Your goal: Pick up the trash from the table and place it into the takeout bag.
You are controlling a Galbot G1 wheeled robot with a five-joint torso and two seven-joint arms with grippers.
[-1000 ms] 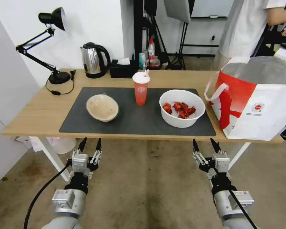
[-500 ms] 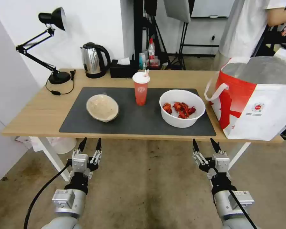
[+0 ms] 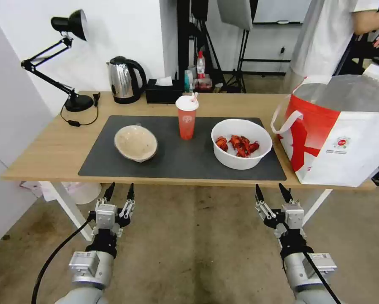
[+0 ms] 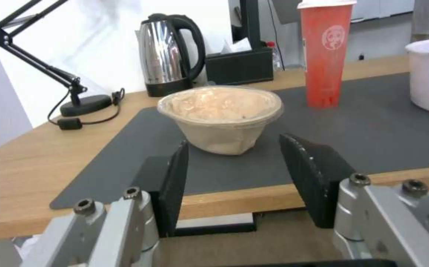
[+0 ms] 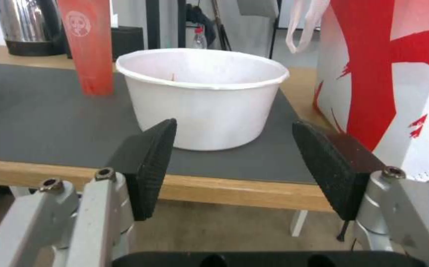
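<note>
Both hands are held just short of the near edge of the table (image 3: 50,156), fingers spread and grasping nothing: the left hand (image 3: 119,191) in front of the beige bowl (image 3: 136,143), the right hand (image 3: 273,192) in front of the white bowl (image 3: 241,143) of crayfish shells. The red cup (image 3: 186,117) stands between the bowls on the grey mat (image 3: 177,162); the takeout bag (image 3: 341,131) sits beside the white bowl.
</note>
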